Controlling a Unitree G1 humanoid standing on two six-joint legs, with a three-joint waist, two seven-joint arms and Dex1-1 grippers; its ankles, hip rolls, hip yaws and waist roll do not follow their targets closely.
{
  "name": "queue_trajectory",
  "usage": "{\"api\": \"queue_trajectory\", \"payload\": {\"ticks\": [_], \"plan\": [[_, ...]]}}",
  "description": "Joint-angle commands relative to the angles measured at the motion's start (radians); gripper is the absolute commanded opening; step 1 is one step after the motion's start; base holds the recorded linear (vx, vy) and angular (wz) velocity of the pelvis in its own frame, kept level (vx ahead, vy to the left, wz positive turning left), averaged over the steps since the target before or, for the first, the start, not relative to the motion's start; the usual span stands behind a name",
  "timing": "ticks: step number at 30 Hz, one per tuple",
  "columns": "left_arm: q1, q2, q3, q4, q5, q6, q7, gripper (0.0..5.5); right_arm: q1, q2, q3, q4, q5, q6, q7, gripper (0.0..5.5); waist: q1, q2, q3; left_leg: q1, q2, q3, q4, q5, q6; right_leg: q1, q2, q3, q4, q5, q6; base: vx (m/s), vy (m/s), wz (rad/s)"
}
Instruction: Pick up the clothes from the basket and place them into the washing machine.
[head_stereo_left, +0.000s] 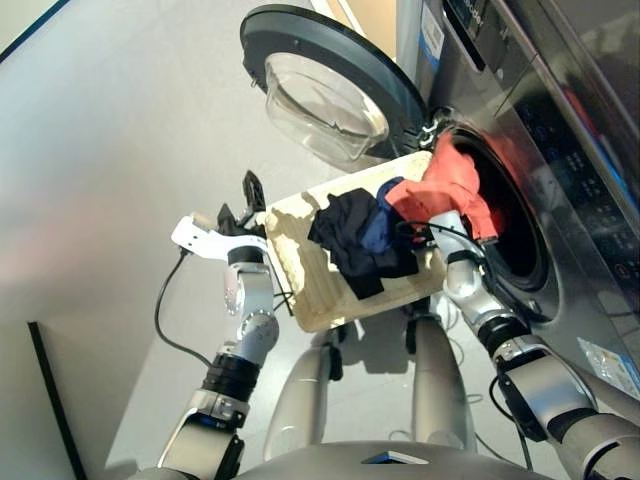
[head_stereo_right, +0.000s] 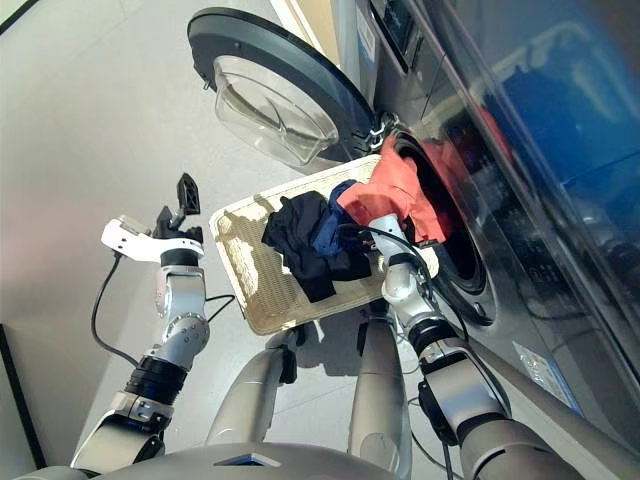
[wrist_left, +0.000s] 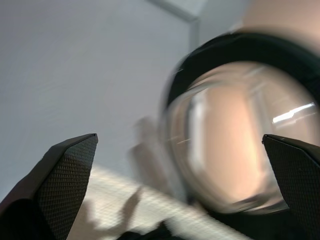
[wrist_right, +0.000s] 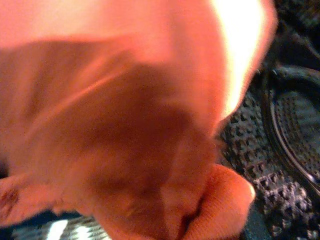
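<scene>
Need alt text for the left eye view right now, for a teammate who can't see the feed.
The right gripper lifts the orange-red garment at the washing machine's open drum mouth. The black garment and navy garment lie in the cream wicker basket; the left gripper is open beside it.

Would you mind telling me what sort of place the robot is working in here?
Probably a laundry area: a front-loading washing machine with its round glass door swung open, and a wicker basket of clothes held at the drum.

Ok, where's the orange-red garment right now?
In the head views, the orange-red garment is on the right gripper, lifted at the washing machine drum opening, beside the basket's far right corner.
</scene>
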Motion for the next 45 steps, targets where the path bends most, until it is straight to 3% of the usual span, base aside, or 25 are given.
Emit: {"api": "queue_trajectory", "payload": {"ticks": [1, 9, 10, 15, 19, 22, 27, 28, 29, 32, 33, 34, 37, 40, 45], "plan": [[-0.033, 0.031, 0.031, -0.018, 0.068, -0.043, 0.023, 5.5, -0.153, -0.024, -0.032, 0.011, 0.038, -0.014, -0.135, 0.0, 0.009, 0.02, 0.028, -0.08, -0.035, -0.017, 0.1, -0.065, 0.059, -0.031, 0.011, 0.004, -0.141, 0.163, 0.061, 0.0, 0.0, 0.0], [-0.018, 0.083, 0.007, -0.03, 0.089, -0.039, 0.046, 5.5, -0.393, -0.198, -0.138, 0.162, 0.148, 0.028, -0.303, 0.0, 0.042, 0.046, 0.051, -0.268, -0.045, -0.038, 0.232, -0.076, 0.071, -0.216, 0.004, 0.017, -0.002, 0.146, 0.054, 0.014, 0.005, 0.04], [-0.015, 0.092, -0.001, -0.027, 0.091, -0.036, 0.046, 5.5, -0.42, -0.234, -0.151, 0.196, 0.179, 0.03, -0.321, 0.0, 0.05, 0.051, 0.047, -0.274, -0.043, -0.045, 0.252, -0.108, 0.065, -0.228, 0.009, 0.022, 0.032, 0.11, 0.062, 0.103, 0.018, 0.112], [0.02, 0.128, -0.018, -0.036, 0.071, -0.025, 0.041, 5.5, -0.545, -0.437, -0.129, 0.296, 0.255, 0.065, -0.397, 0.0, 0.067, 0.058, 0.054, -0.377, -0.059, -0.046, 0.358, -0.13, 0.063, -0.347, 0.008, 0.033, 0.157, 0.085, 0.062, 0.019, 0.002, 0.01], [0.035, 0.15, -0.025, -0.025, 0.054, -0.018, 0.046, 5.5, -0.626, -0.603, -0.107, 0.325, 0.346, 0.056, -0.416, 0.0, 0.061, 0.055, 0.066, -0.445, -0.064, -0.043, 0.427, -0.146, 0.063, -0.422, 0.014, 0.044, 0.222, 0.075, 0.064, 0.0, 0.0, 0.0], [0.039, 0.152, -0.025, -0.018, 0.043, -0.013, 0.048, 5.5, -0.667, -0.644, -0.074, 0.329, 0.414, 0.036, -0.401, 0.0, 0.053, 0.047, 0.074, -0.477, -0.061, -0.036, 0.459, -0.157, 0.065, -0.452, 0.022, 0.05, 0.243, 0.078, 0.063, 0.0, 0.0, 0.0], [0.03, 0.147, -0.053, -0.007, 0.064, -0.006, 0.031, 5.5, -0.65, -0.593, -0.061, 0.312, 0.411, 0.007, -0.386, 0.0, 0.046, 0.047, 0.074, -0.473, -0.06, -0.032, 0.472, -0.161, 0.062, -0.44, 0.023, 0.052, 0.236, 0.089, 0.063, 0.0, 0.0, 0.0], [0.025, 0.152, -0.055, -0.003, 0.078, -0.008, 0.026, 5.5, -0.639, -0.581, -0.051, 0.311, 0.407, 0.007, -0.357, 1.64, 0.044, 0.045, 0.073, -0.468, -0.059, -0.03, 0.472, -0.159, 0.06, -0.432, 0.023, 0.05, 0.23, 0.092, 0.063, 0.0, 0.0, 0.0], [0.019, 0.154, -0.057, 0.001, 0.083, -0.01, 0.022, 5.5, -0.63, -0.562, -0.051, 0.303, 0.422, -0.012, -0.315, 5.5, 0.043, 0.044, 0.071, -0.464, -0.059, -0.029, 0.47, -0.158, 0.059, -0.425, 0.023, 0.05, 0.223, 0.094, 0.063, 0.0, 0.0, 0.0], [0.003, 0.159, -0.033, 0.016, 0.096, -0.011, 0.003, 5.5, -0.53, -0.476, -0.049, 0.19, 0.526, -0.114, -0.121, 5.5, 0.035, 0.033, 0.067, -0.446, -0.055, -0.031, 0.452, -0.153, 0.053, -0.395, 0.022, 0.047, 0.197, 0.103, 0.063, -0.003, -0.018, -0.032], [0.0, 0.157, -0.025, 0.016, 0.104, -0.002, -0.015, 5.5, -0.45, -0.442, -0.077, 0.114, 0.638, -0.159, 0.029, 5.5, 0.024, 0.026, 0.07, -0.435, -0.052, -0.033, 0.444, -0.152, 0.052, -0.38, 0.02, 0.043, 0.189, 0.104, 0.064, -0.009, -0.072, -0.093], [-0.013, 0.168, -0.01, 0.04, 0.106, 0.009, -0.026, 5.5, -0.411, -0.426, -0.1, 0.111, 0.687, -0.168, 0.075, 5.5, 0.02, 0.021, 0.07, -0.42, -0.051, -0.037, 0.427, -0.148, 0.048, -0.358, 0.016, 0.039, 0.169, 0.107, 0.064, 0.004, -0.074, -0.125], [-0.038, 0.165, -0.016, 0.087, 0.122, 0.018, -0.052, 5.5, -0.392, -0.355, -0.106, 0.126, 0.731, -0.198, 0.158, 5.5, 0.013, 0.015, 0.072, -0.367, -0.045, -0.043, 0.354, -0.133, 0.041, -0.302, 0.011, 0.031, 0.104, 0.113, 0.064, 0.006, -0.019, -0.037], [-0.084, 0.185, -0.041, 0.14, 0.21, 0.027, -0.042, 5.5, -0.381, -0.302, -0.062, 0.108, 0.739, -0.195, 0.247, 5.5, 0.006, 0.007, 0.074, -0.314, -0.038, -0.039, 0.285, -0.12, 0.037, -0.242, 0.008, 0.019, 0.033, 0.121, 0.065, 0.0, 0.0, 0.0], [-0.148, 0.183, -0.072, 0.218, 0.295, 0.047, -0.057, 5.5, -0.297, -0.223, 0.012, -0.038, 0.676, -0.209, 0.314, 5.5, -0.011, -0.011, 0.065, -0.247, -0.032, -0.042, 0.196, -0.094, 0.033, -0.179, 0.015, 0.009, -0.047, 0.137, 0.066, 0.0, 0.0, 0.0]]}}
